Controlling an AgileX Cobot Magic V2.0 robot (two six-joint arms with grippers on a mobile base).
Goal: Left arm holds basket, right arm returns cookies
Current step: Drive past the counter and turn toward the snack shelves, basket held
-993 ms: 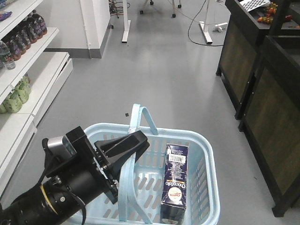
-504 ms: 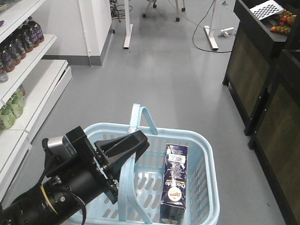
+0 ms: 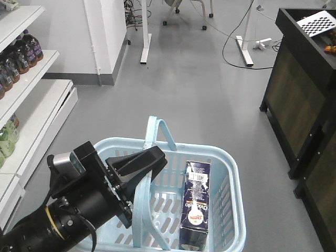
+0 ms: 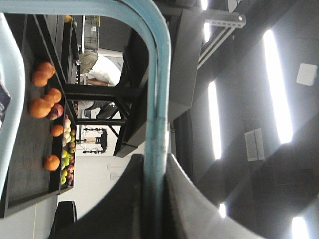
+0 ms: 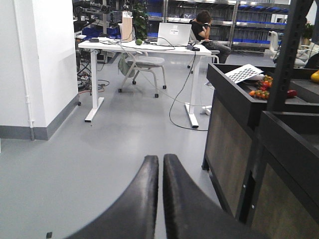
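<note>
The light blue basket (image 3: 231, 173) hangs low in the exterior front-facing view, carried over the grey floor. My left gripper (image 3: 153, 159), on the yellow-ringed black arm, is shut on one of its hoop handles (image 4: 158, 99); in the left wrist view the black fingers (image 4: 184, 189) pinch the blue bar on both sides. The cookies (image 3: 196, 202), a tall navy box with a white barcode, stand upright inside the basket on its right side. My right gripper (image 5: 160, 160) appears only in the right wrist view, shut and empty, pointing over the floor.
White shelves with drink bottles (image 3: 21, 58) line the left. Black produce stands (image 3: 304, 89) line the right. A white pillar (image 3: 105, 37) and desk legs (image 3: 144, 37) stand ahead, with cables on the floor. A person sits at the desk (image 5: 144, 46).
The whole view has shifted: the shelves slid off to the left and the black stands moved right and further out. The basket, left arm and cookies keep the same place in the view.
</note>
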